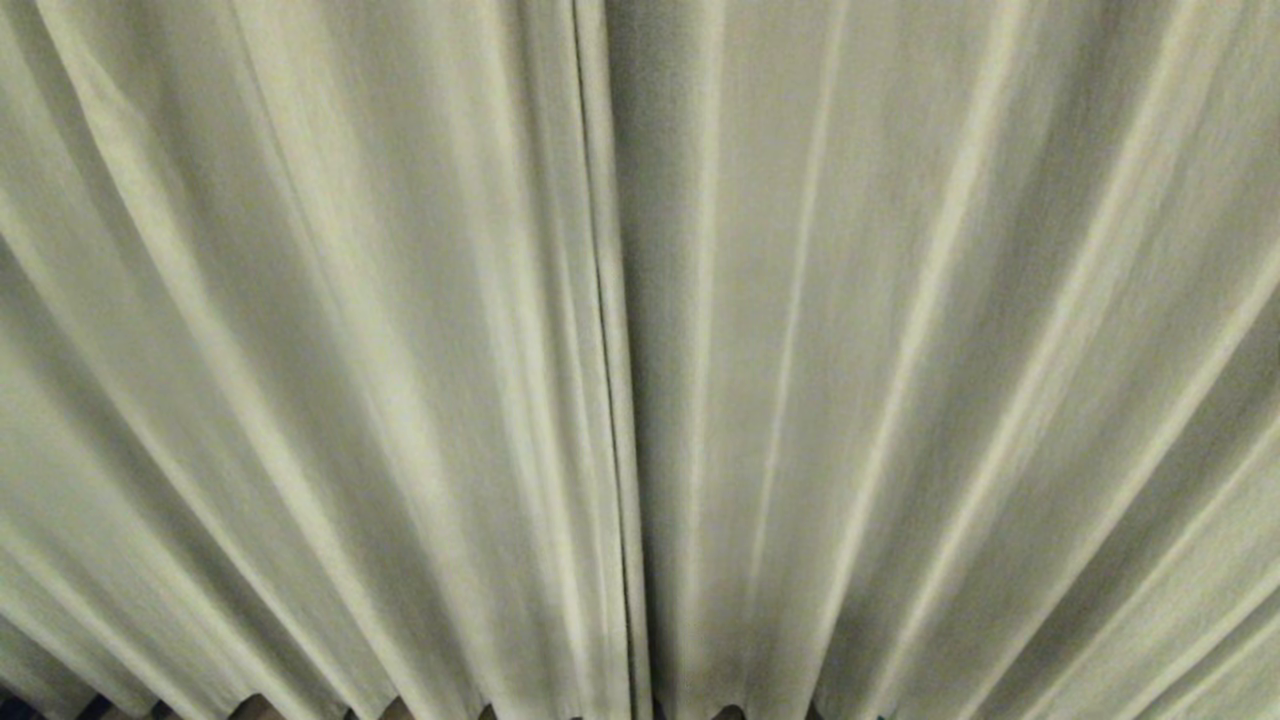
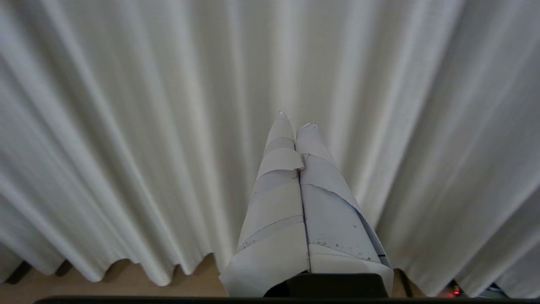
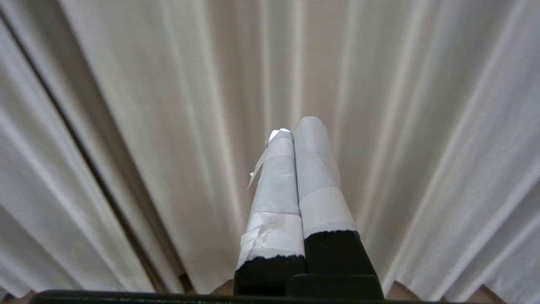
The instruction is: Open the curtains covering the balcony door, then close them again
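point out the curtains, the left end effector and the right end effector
curtains (image 1: 610,350), head view, on the seam where the two panels meet
left end effector (image 2: 295,120), left wrist view, between its shut taped tips
right end effector (image 3: 293,126), right wrist view, between its shut taped tips

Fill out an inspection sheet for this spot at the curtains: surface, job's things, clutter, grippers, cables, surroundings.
Surface: tan floor shows only under the hems.
Job's things: curtains drawn shut, two cream pleated panels meeting at a centre seam; balcony door nothing seen, hidden behind the fabric.
Clutter: nothing seen.
Grippers: left gripper shut, its taped fingers pointing at the curtain, holding nothing; right gripper shut, likewise empty, with a loose tape end on one finger. Whether either tip touches the fabric cannot be told.
Cables: nothing seen.
Surroundings: small red light below the hem in the left wrist view; otherwise fabric fills every view.
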`<state>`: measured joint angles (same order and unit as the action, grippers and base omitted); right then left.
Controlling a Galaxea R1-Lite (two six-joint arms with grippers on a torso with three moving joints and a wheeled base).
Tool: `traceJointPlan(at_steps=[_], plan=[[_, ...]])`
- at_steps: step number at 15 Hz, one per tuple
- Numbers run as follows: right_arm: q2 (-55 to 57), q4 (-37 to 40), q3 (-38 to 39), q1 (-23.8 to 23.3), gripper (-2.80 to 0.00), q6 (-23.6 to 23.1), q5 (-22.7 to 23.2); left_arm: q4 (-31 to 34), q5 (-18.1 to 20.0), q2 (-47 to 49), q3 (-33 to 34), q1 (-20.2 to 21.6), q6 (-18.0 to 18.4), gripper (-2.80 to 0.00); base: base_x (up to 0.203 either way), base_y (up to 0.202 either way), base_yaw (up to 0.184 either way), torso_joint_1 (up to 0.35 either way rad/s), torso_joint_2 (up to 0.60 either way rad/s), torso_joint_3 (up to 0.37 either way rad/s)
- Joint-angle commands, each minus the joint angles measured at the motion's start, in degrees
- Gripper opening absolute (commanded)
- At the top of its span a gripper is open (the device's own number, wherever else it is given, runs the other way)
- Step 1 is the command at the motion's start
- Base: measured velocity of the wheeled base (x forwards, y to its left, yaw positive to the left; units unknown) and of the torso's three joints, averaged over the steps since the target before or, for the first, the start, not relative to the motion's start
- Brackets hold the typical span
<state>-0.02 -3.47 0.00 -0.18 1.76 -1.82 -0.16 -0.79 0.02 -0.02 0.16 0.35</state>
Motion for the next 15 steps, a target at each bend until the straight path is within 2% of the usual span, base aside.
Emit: traceJointPlan(at_steps=[1,9,15], plan=[[0.02,-0.04,0.0,0.01,-2.8,0.0,-0.02,-0.02,0.0,-0.02,0.0,0.02,0.0,-2.8,0.0,0.187,-0.001,0.007,0.0,0.002],[0.02,-0.04,0.0,0.01,-2.8,0.0,-0.03,-0.02,0.0,-0.02,0.02,0.02,0.0,-2.8,0.0,0.17,-0.001,0.003,0.0,0.003],[0.02,-0.04,0.0,0.01,-2.8,0.0,-0.03,-0.02,0.0,-0.02,0.02,0.02,0.0,-2.8,0.0,0.0,0.0,0.0,0.0,0.0]])
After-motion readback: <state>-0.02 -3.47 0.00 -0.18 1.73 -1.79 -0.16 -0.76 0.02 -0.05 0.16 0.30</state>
